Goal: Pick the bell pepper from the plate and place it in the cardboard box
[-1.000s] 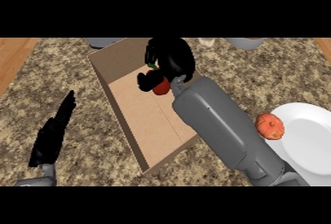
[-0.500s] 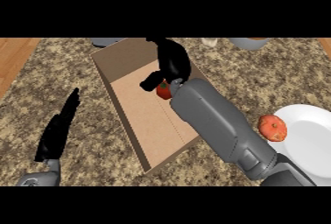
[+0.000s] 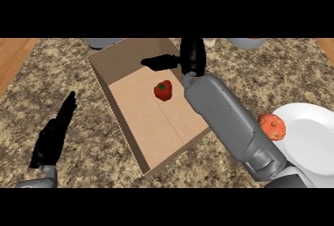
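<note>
A red bell pepper (image 3: 164, 90) lies on the floor of the open cardboard box (image 3: 124, 57), in its far half. My right hand (image 3: 190, 56) hovers just beyond and right of the pepper, open, fingers straight and thumb stretched left, holding nothing. Its grey forearm crosses the box's right wall. The white plate (image 3: 313, 132) sits at the right edge, with an orange round fruit (image 3: 272, 126) on its left rim. My left hand (image 3: 55, 133) rests open at the lower left, fingers pointing up, clear of the box.
The counter top (image 3: 274, 75) is speckled stone with wooden strips at both far corners. Grey round vessels (image 3: 103, 42) stand along the far edge behind the box, another (image 3: 246, 42) at the far right.
The right hand has let go of the pepper, which now lies on the box floor. Its fingers have straightened and lifted away toward the far side. The left hand has not moved.
</note>
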Controlling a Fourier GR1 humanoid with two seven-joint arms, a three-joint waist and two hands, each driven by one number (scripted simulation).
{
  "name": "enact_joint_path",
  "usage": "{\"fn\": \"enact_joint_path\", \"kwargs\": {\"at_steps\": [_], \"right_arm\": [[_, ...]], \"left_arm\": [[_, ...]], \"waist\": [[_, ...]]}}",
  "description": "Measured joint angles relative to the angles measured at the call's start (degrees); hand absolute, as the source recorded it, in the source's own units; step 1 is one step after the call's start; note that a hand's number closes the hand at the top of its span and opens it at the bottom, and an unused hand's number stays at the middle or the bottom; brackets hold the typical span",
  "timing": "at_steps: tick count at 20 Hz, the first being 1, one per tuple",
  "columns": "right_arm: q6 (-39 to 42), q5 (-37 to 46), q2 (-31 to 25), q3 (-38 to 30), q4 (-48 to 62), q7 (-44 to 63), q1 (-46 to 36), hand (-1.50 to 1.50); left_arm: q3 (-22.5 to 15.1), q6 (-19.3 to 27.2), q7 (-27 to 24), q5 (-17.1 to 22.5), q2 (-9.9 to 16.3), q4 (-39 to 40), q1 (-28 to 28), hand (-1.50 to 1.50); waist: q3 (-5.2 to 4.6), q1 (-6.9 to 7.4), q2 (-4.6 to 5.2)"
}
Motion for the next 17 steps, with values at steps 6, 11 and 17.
{"fn": "enact_joint_path", "kwargs": {"at_steps": [6,11,17], "right_arm": [[-0.1,-5.2,-4.8,-7.8,-5.8,-6.1,6.1,-1.5],[3.4,-8.7,-12.2,-13.1,-12.5,-6.4,11.8,-1.5],[12.9,-14.8,-20.4,-19.2,-20.4,-10.0,22.2,-1.5]], "left_arm": [[1.8,-0.4,1.0,0.9,1.0,0.4,-1.0,0.0],[1.6,0.2,0.3,0.3,0.5,0.7,0.3,0.0],[2.3,-0.5,-0.6,1.0,0.9,0.3,1.5,0.0]], "waist": [[-0.01,-1.56,-0.37],[-0.03,-2.26,-0.57],[-0.03,-2.34,-0.61]]}}
